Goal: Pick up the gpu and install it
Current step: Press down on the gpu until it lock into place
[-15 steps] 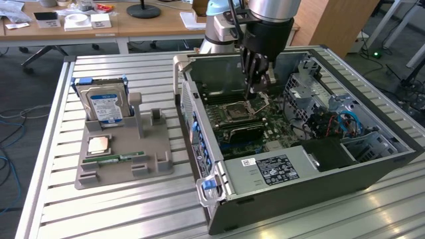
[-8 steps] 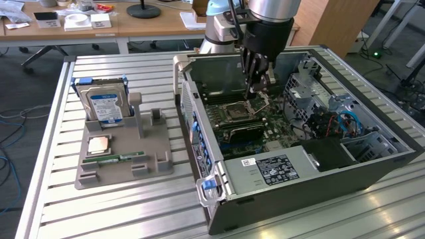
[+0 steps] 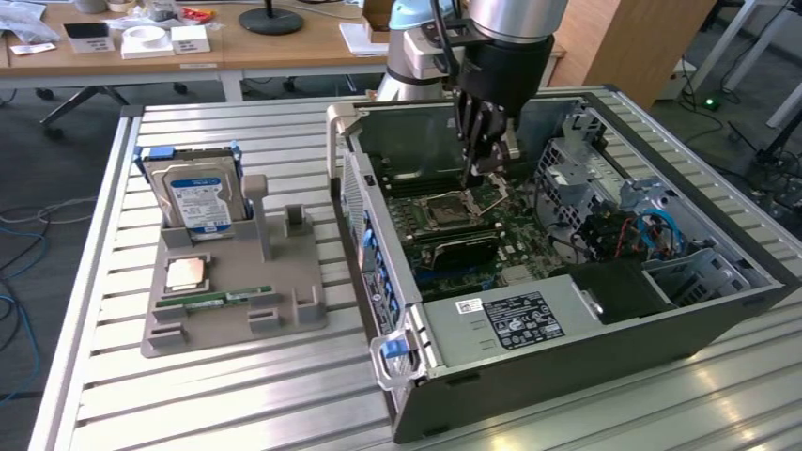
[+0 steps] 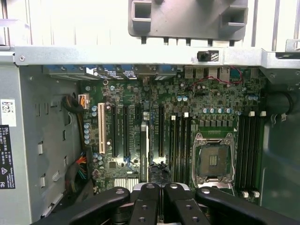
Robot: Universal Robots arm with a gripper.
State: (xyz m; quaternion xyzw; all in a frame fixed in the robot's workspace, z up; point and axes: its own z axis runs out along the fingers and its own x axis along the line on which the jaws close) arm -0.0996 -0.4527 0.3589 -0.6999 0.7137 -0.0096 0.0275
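Note:
My gripper [image 3: 476,174] reaches down into the open computer case [image 3: 701,310], over the motherboard [image 3: 501,235] near the empty processor socket [image 3: 445,211]. In the wrist view its black fingers [image 4: 150,199] are shut against each other with nothing between them. The gpu [image 4: 144,150], a slim dark slab seen edge-on, stands upright among the long expansion slots on the motherboard [image 4: 211,93]. It sits just to one side of the line between the fingertips, and its near end runs under them. Whether they touch it I cannot tell.
A grey parts holder [image 3: 232,305] stands on the slatted table at the exterior view's left, with a blue-labelled hard drive [image 3: 194,197], a processor chip [image 3: 188,272] and a green memory stick [image 3: 232,298]. Inside the case are cables [image 3: 640,230] and a drive cage [image 3: 583,164].

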